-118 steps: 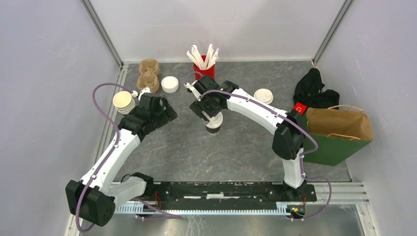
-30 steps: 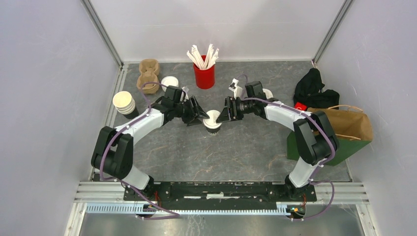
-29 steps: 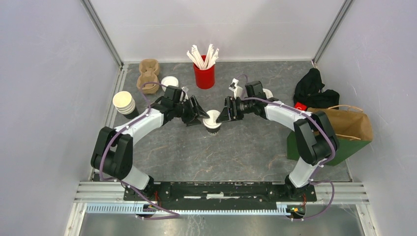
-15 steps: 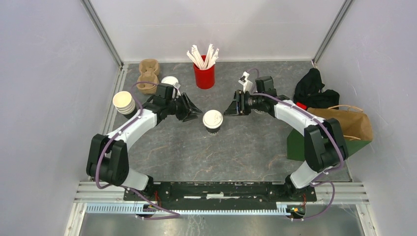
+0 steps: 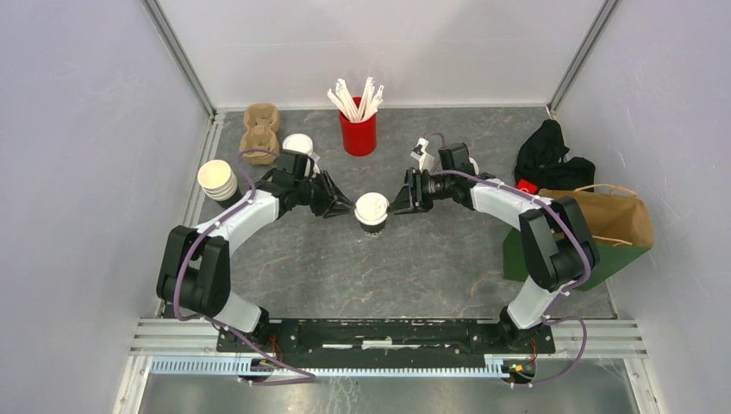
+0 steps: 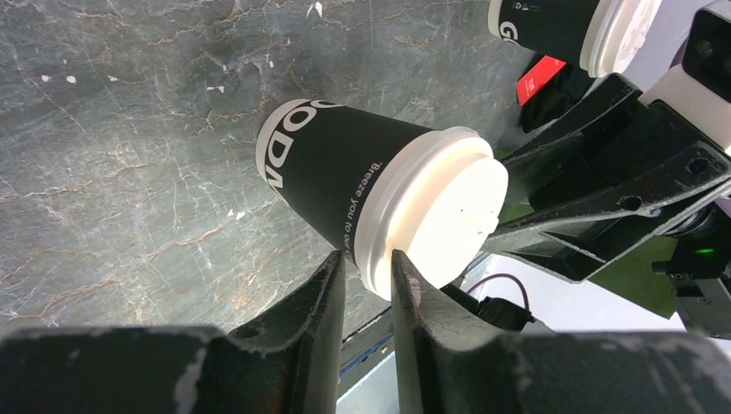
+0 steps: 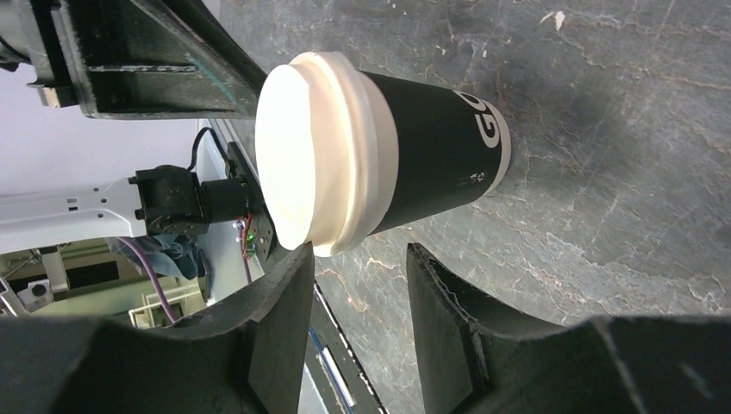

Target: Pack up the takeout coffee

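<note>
One takeout coffee, a black paper cup with a white sip lid, stands upright mid-table. My left gripper is at its left side and my right gripper at its right, both at lid height. In the left wrist view the left gripper has a narrow gap, with the lid's rim at its fingertips. In the right wrist view the right gripper stands wider open; the lid is just above its left fingertip. A second takeout coffee stands behind the right arm.
A red holder of white sticks stands at the back. Cardboard carriers, loose white lids and a stack of lidless cups are at the back left. A brown paper bag and black cloth are at the right.
Half a second ago both grippers stood drawn back from the cup. They have moved in to its lid again, and both pairs of jaws have narrowed.
</note>
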